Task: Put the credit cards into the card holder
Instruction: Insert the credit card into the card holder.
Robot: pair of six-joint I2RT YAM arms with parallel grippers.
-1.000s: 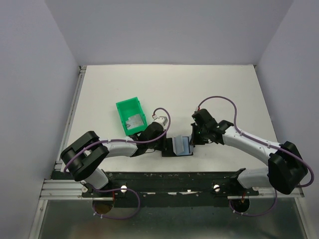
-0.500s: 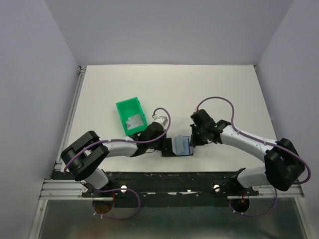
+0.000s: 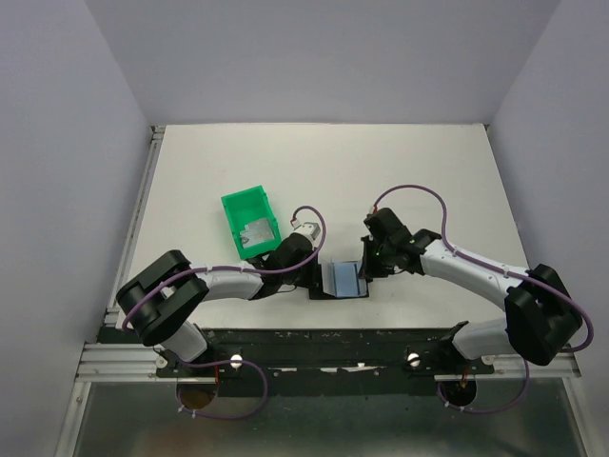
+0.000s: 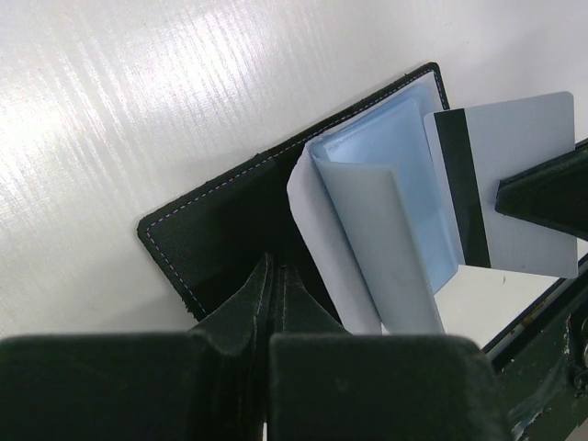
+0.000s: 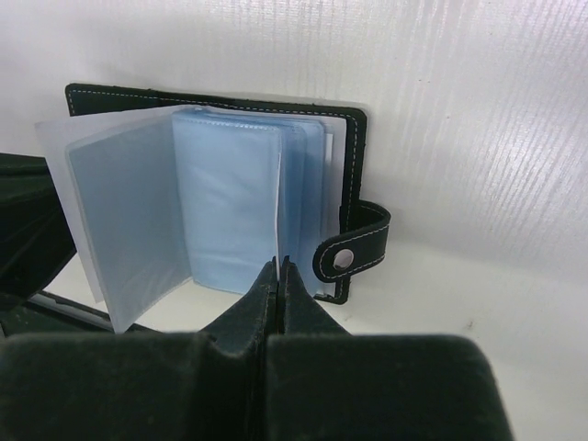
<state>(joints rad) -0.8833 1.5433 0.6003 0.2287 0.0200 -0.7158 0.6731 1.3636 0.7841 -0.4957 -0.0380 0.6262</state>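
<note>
Off to the side on the white table (image 3: pixel 428 162) there's a green bin (image 3: pixel 245 198), left of centre in the overhead view, just up and left of the left arm's wrist. A silvery card (image 3: pixel 257 233) is lying flat in the bottom of it. Can't tell if it's more than one card, it's too small to make out.

The card holder (image 3: pixel 344 279) lies open on the table at lower centre of the overhead shot, wedged between the two gripper heads and close to the near edge. Black cover is face down, and its clear bluish plastic sleeves (image 5: pixel 230 211) fan up out of the middle, so they pretty much hide the spine. The strap (image 5: pixel 358 241) with the little light stud (image 5: pixel 344 260) pokes out on the right side in the right wrist view.

Left gripper (image 4: pixel 275 271) has its fingers squeezed fully together, tips down at the holder's black left flap. Right gripper (image 5: pixel 279 268) is pinched tight on a credit card (image 4: pixel 519 156), pale grey with a black magnetic stripe. From the right wrist cam the card is only edge-on, a thin line standing in front of the sleeves. In the left wrist view it sits at the upper right, overlapping the holder's right edge and the outermost sleeve. Whether its edge is actually inside a sleeve, honestly can't tell.
</note>
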